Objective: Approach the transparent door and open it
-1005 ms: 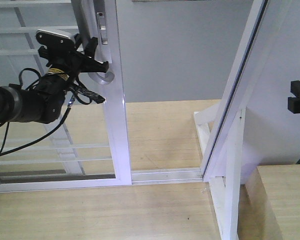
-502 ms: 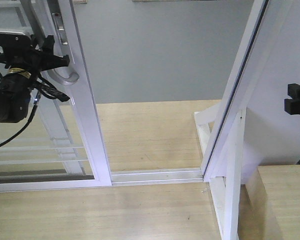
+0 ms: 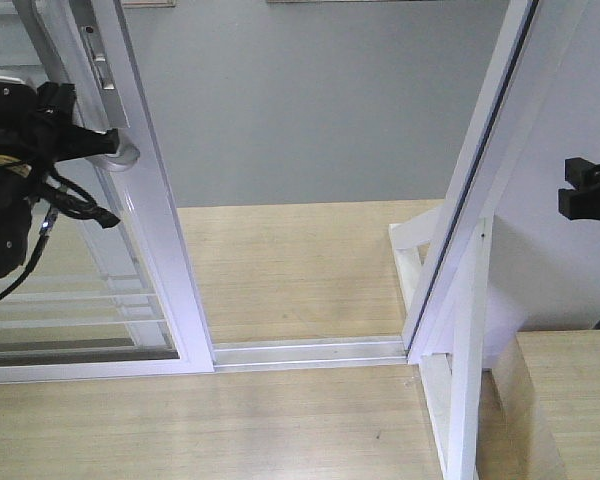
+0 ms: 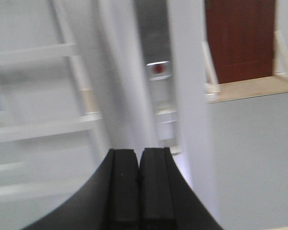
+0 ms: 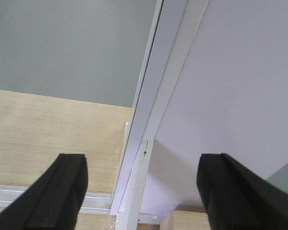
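The transparent door (image 3: 145,230) stood at the left of the front view, a white-framed glass panel with thin white bars, slid aside from the floor track (image 3: 310,352). Its curved grey handle (image 3: 120,152) met the left pincer (image 3: 98,142), whose fingers looked pressed together in the blurred left wrist view; a grip on the handle could not be confirmed. The right pincer (image 5: 141,184) gaped wide on nothing. Only the left wrist view showed a red-brown door (image 4: 240,38) beyond.

Wide gap between transparent door (image 3: 150,220) and white jamb (image 3: 470,200)
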